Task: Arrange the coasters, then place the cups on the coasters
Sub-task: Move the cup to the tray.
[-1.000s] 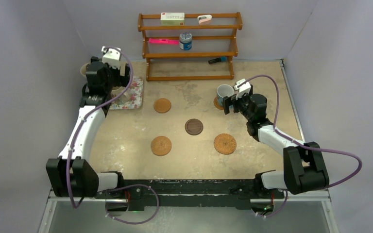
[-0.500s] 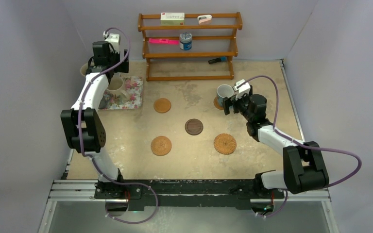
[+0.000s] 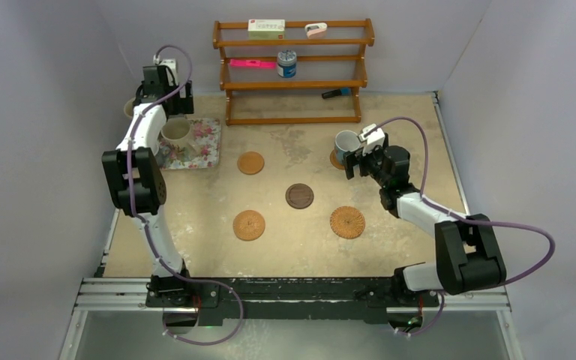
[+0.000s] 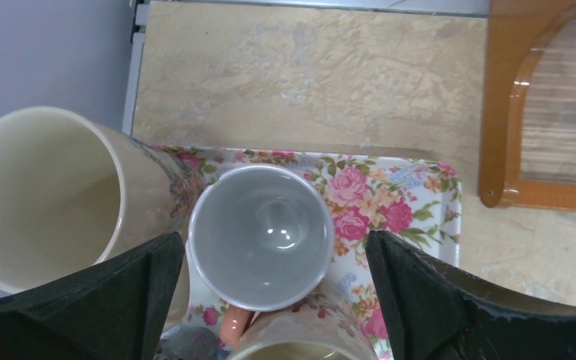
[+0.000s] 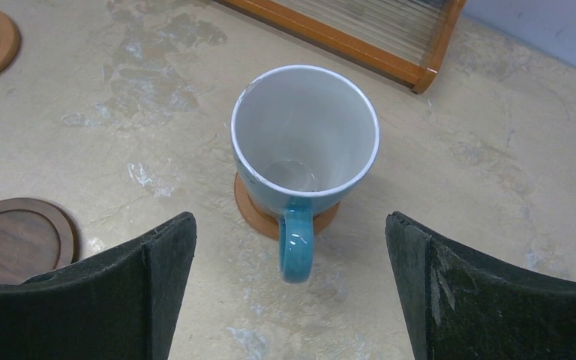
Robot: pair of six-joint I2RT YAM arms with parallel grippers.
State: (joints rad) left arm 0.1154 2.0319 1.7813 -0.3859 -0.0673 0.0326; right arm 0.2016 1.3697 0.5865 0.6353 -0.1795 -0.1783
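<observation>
Over the floral tray (image 4: 412,199) at the back left, my left gripper (image 4: 274,241) is open and looks down at a slant. A cup (image 4: 261,236) with a pale grey inside and an orange handle stands between its fingers, touching neither. A large cream cup (image 4: 41,195) is at its left and another cream cup (image 4: 300,346) just below. My right gripper (image 5: 289,225) is open, a short way back from the light blue cup (image 5: 304,142), which stands on a tan coaster (image 5: 253,208) with its handle towards me. Three tan coasters (image 3: 251,163) (image 3: 248,225) (image 3: 347,222) and a dark brown coaster (image 3: 299,196) lie bare.
A wooden rack (image 3: 292,71) stands against the back wall with a blue-and-silver tin can (image 3: 286,64), a white box (image 3: 266,28) and a pink item (image 3: 251,64). A small black object (image 3: 336,93) lies by the rack's foot. Walls close in left, right and behind.
The left arm is still bent, and its gripper has moved down and sideways over the tray's cups. The right arm has barely moved.
</observation>
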